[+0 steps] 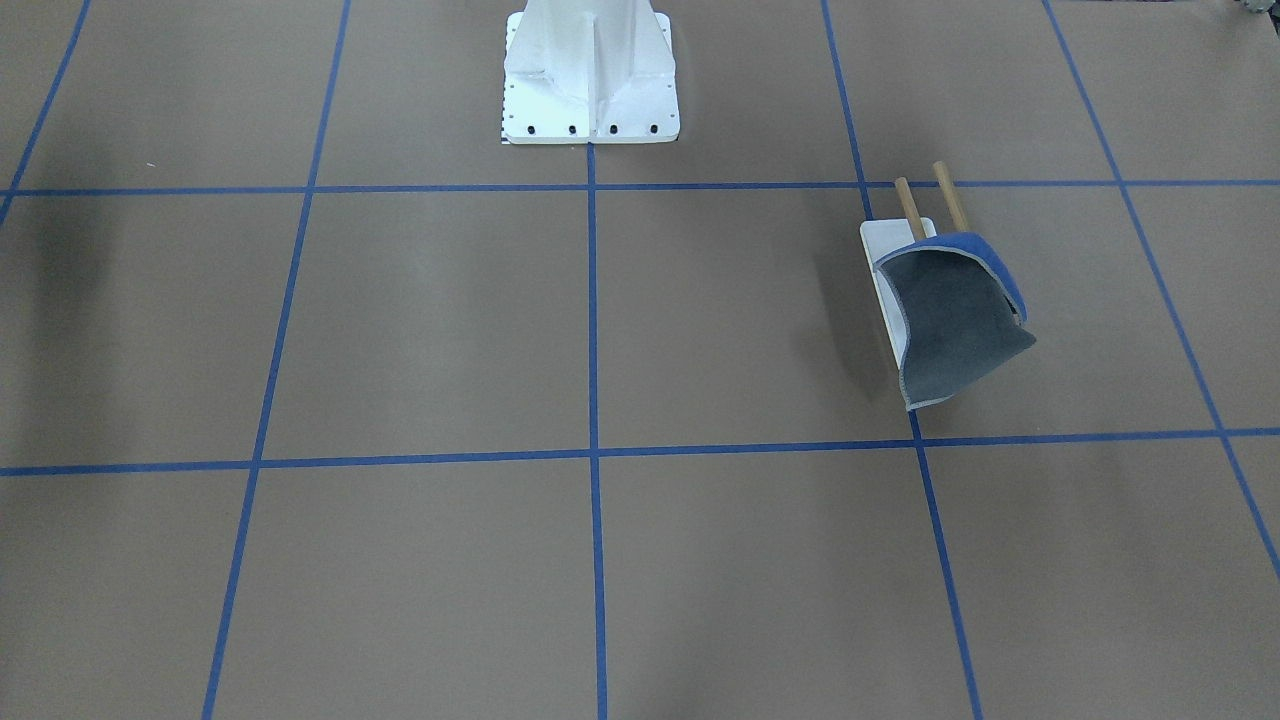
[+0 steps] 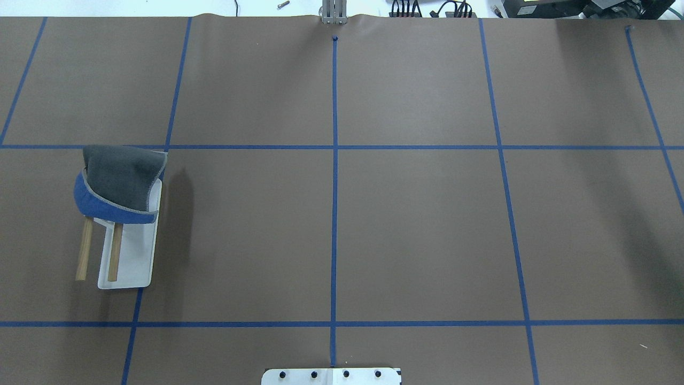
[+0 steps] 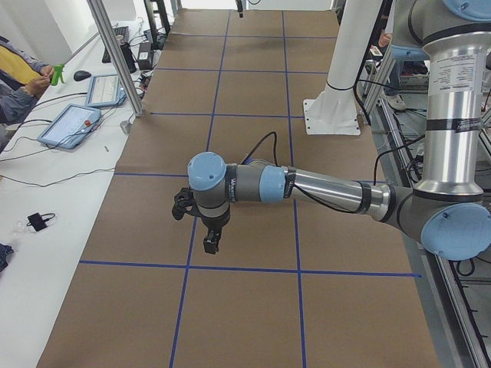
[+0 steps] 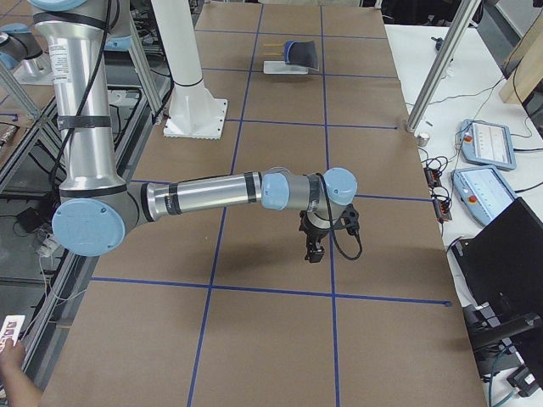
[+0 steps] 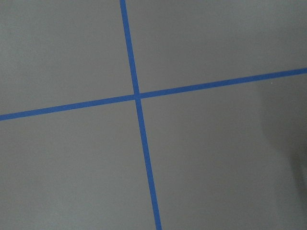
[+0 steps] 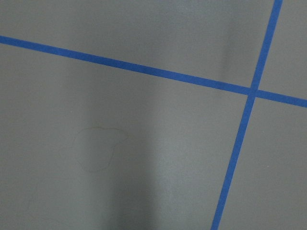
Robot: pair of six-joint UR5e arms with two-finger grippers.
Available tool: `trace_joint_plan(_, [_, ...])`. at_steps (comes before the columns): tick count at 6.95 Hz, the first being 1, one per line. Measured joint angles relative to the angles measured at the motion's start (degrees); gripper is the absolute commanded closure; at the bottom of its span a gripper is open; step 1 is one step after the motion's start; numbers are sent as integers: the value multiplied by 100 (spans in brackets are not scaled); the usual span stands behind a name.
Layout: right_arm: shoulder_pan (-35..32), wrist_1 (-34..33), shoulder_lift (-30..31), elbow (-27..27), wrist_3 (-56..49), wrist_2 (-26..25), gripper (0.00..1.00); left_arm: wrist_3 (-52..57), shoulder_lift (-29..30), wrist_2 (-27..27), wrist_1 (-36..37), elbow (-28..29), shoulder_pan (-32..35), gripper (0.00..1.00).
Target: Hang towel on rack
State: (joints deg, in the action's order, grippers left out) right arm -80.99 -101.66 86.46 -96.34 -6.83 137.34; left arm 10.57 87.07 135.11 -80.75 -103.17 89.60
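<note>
Over on the rack (image 2: 136, 256), the soft towel (image 2: 123, 176) is draping across both wooden rods (image 2: 113, 251); left gripper (image 3: 210, 244), right gripper (image 4: 313, 253): can't tell how wide.

Grey-blue towel (image 1: 955, 325) draped over the rack (image 2: 136, 256) rods' far end, grey side up, blue underside showing along the folded edge. Rack upright on robot's left: flat white base, two parallel wooden rods, near ends bare.

Matt cloth towel (image 1: 950, 325), 2 wooden rods (image 2: 114, 254), matt paper table cover (image 1: 440, 320)
</note>
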Motion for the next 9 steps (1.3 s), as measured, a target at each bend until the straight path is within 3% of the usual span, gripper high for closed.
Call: trace_joint_plan(9, [-291, 305, -1, -297, 319, 132, 0, -87, 50, 55, -875, 417, -22, 2])
